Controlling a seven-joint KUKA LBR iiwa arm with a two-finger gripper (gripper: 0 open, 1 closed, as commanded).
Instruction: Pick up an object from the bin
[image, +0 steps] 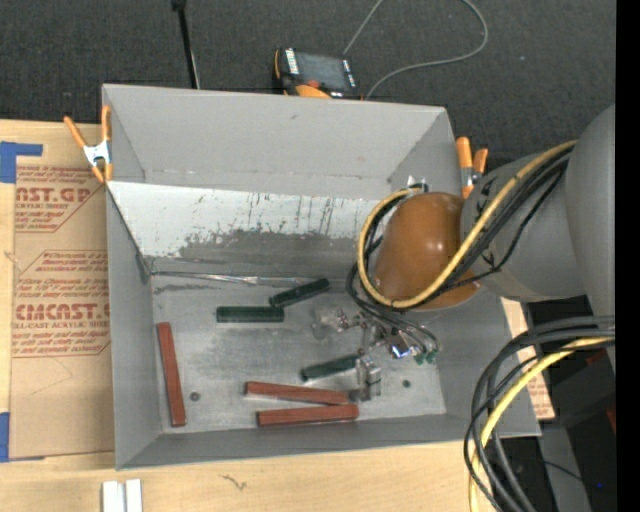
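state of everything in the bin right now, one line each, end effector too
end effector: down in the bin's right part, at the near green bar's right end; grip unclear
near green bar: lying on the floor, slightly angled
middle green bar: lying flat, loose
far green bar: lying flat, angled, loose
left red-brown bar: lying along the left wall
upper red-brown bar: lying flat near the front
lower red-brown bar: lying flat beside it

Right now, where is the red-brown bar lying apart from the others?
In the camera view, the red-brown bar lies beside the left wall of the bin.
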